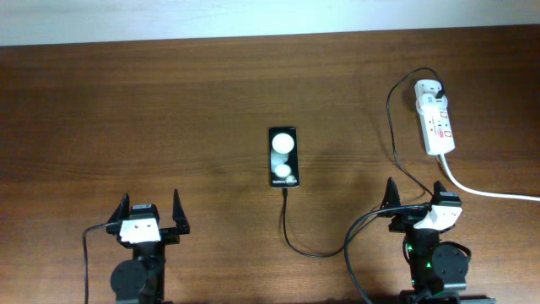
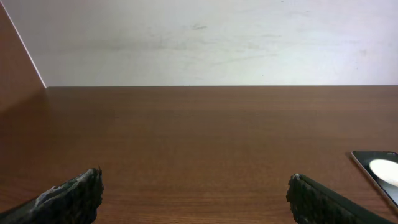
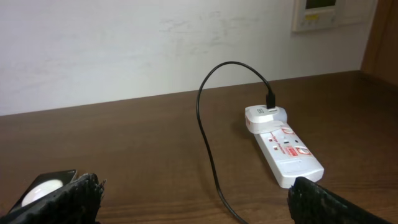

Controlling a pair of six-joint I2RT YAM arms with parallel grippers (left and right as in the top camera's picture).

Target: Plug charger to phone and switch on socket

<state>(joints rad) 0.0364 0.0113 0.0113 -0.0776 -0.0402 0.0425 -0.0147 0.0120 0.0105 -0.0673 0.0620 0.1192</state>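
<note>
Overhead, the phone [image 1: 283, 156] lies flat in the middle, port end toward the arms. The cable [image 1: 284, 219] loops from the power strip [image 1: 439, 125] to that end, whether seated I cannot tell. The left gripper [image 1: 151, 204] and right gripper [image 1: 414, 194] are raised, pointing forward, fingers spread and empty, the right one nearer the strip's switches.

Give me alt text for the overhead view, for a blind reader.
A black phone lies on the wooden table, the charger cable reaching its near end and trailing right toward the white socket. The left end effector and right end effector sit open.
</note>
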